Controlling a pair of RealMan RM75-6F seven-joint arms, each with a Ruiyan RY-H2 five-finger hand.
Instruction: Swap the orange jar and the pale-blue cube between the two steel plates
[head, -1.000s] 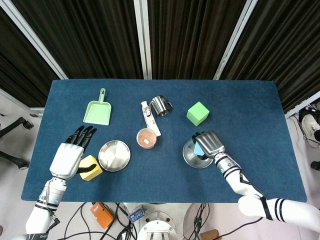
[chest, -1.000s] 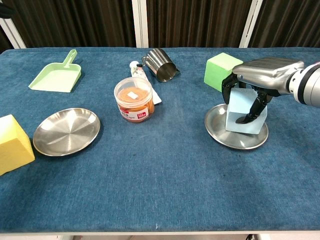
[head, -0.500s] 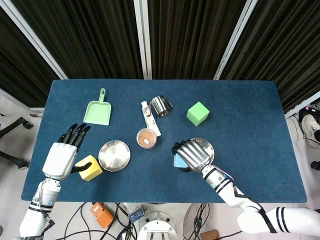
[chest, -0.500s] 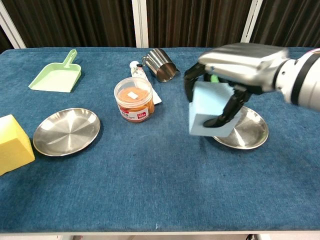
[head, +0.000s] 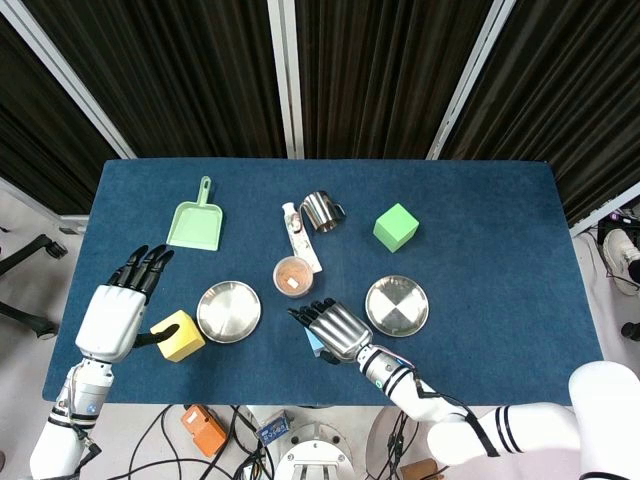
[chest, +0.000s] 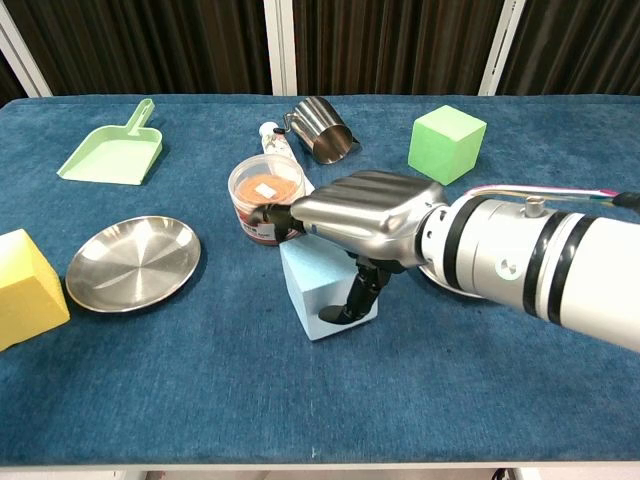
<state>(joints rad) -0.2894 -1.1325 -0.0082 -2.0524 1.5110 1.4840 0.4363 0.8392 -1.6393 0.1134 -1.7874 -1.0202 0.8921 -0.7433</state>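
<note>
Blue cloth table (head: 500, 230) against black curtains (head: 380, 70).

The orange jar (chest: 266, 199), a clear tub with an orange filling, a red label and a clear lid, stands upright on the blue surface (chest: 200, 360), off both plates. The pale-blue cube (chest: 325, 291) sits tilted just in front of the jar. One empty steel plate (chest: 133, 262) lies left of the jar, the other (head: 397, 305) to its right.
</note>
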